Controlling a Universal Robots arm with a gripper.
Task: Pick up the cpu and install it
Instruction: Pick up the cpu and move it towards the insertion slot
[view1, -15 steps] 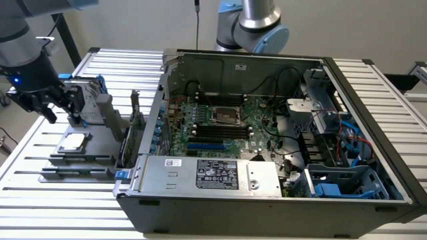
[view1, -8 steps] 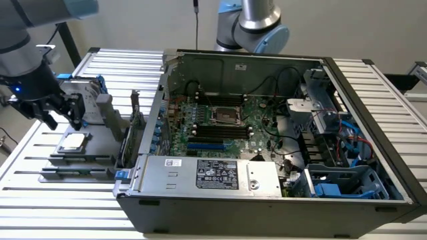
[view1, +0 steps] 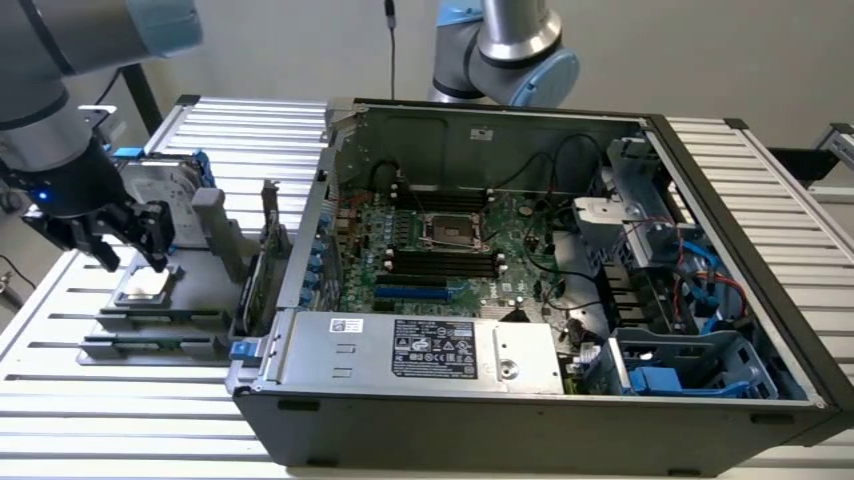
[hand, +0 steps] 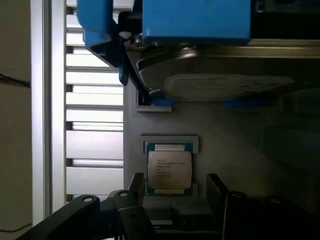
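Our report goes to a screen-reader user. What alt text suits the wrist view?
The open end effector hangs over the cpu, a finger on either side of it. The cpu lies flat on a grey holder near a blue-framed silver hard drive.

The cpu (hand: 169, 169) was topped with satin, dull-silver metal within a pale rim, the hard drive's frame (hand: 195, 20) was made of smooth blue plastic, the desk (view1: 80, 390) was formed of ribbed pale metal, and the computer case (view1: 534, 420) of matt grey sheet metal.

cpu (view1: 144, 288) under gripper (view1: 134, 266), beside computer case (view1: 441, 412)
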